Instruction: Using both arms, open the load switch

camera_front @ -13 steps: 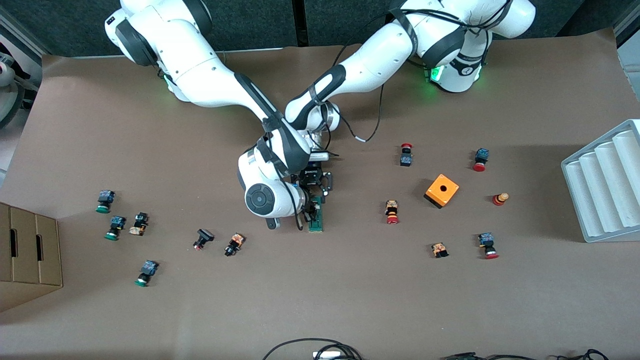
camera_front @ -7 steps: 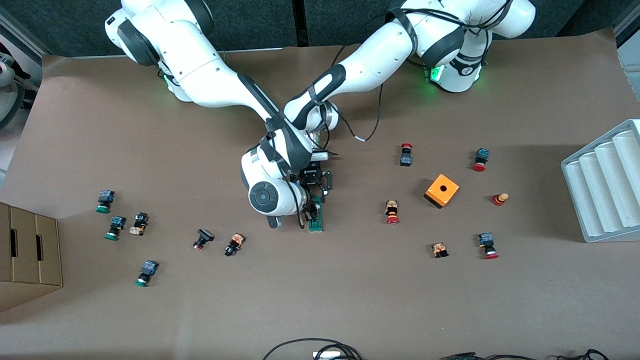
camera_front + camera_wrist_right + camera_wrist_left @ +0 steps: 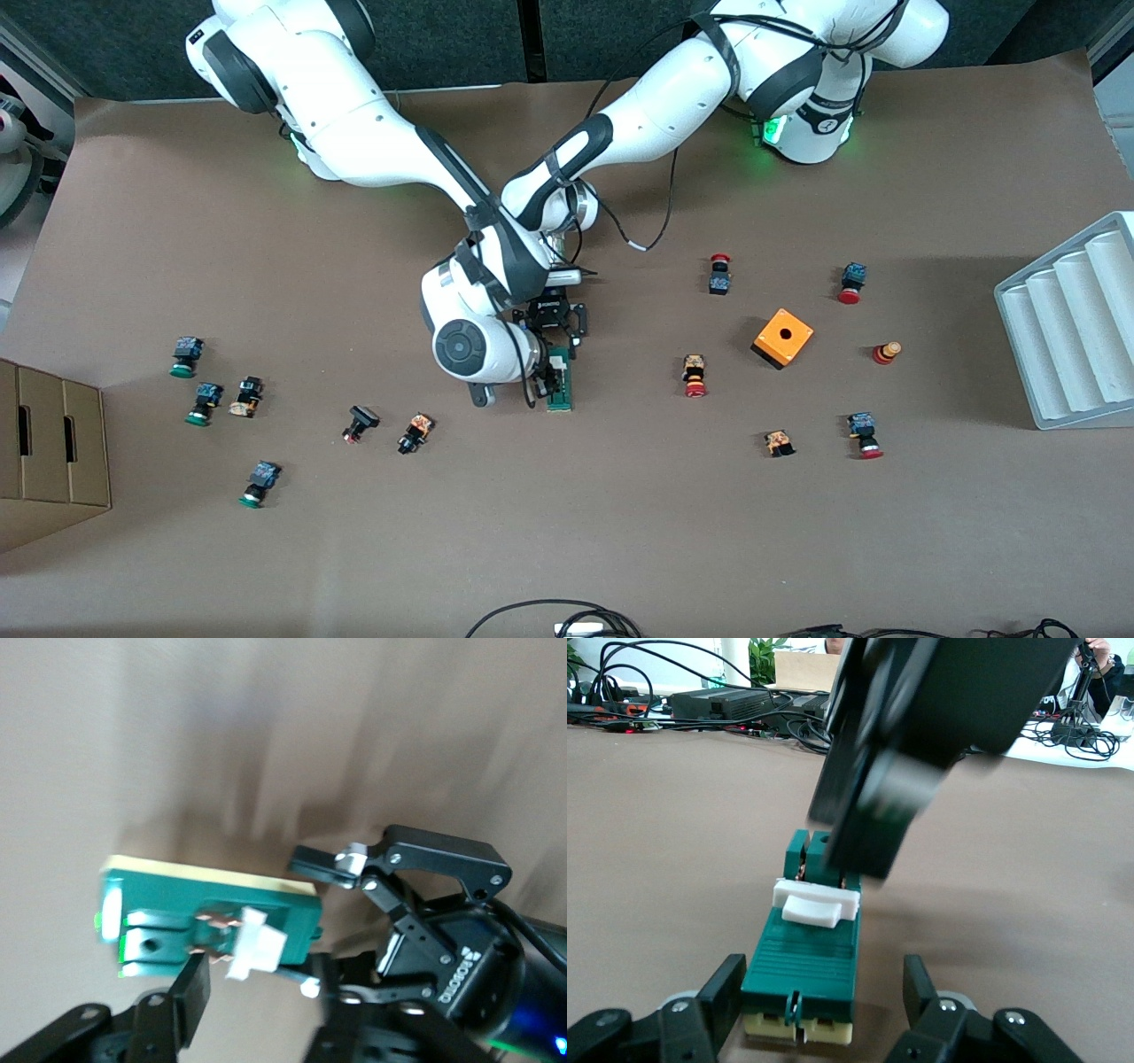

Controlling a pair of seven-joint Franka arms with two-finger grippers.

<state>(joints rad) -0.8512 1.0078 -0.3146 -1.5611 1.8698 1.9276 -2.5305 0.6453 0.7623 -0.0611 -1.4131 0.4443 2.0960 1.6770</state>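
The load switch [image 3: 561, 390], a narrow dark-green block on a cream base, lies flat mid-table. Its white lever [image 3: 815, 904] stands partway along its top face. My left gripper [image 3: 560, 351] straddles one end of the load switch [image 3: 806, 961]. One of its fingers [image 3: 726, 1001] rests against the block's side, and table shows between the block and the other. My right gripper [image 3: 550, 378] hovers over the block's other end, open, with the lever showing between its fingers [image 3: 186, 992]. The right gripper appears as a blurred black mass [image 3: 921, 744].
An orange cube [image 3: 783, 338] and red-capped push buttons [image 3: 695, 375] lie toward the left arm's end. Green-capped buttons [image 3: 205, 403] lie toward the right arm's end. A white ridged tray [image 3: 1072, 319] and a cardboard box [image 3: 49, 443] stand at the table's ends.
My right gripper has opened and its wrist has shifted slightly. The load switch and the left gripper stay where they were.
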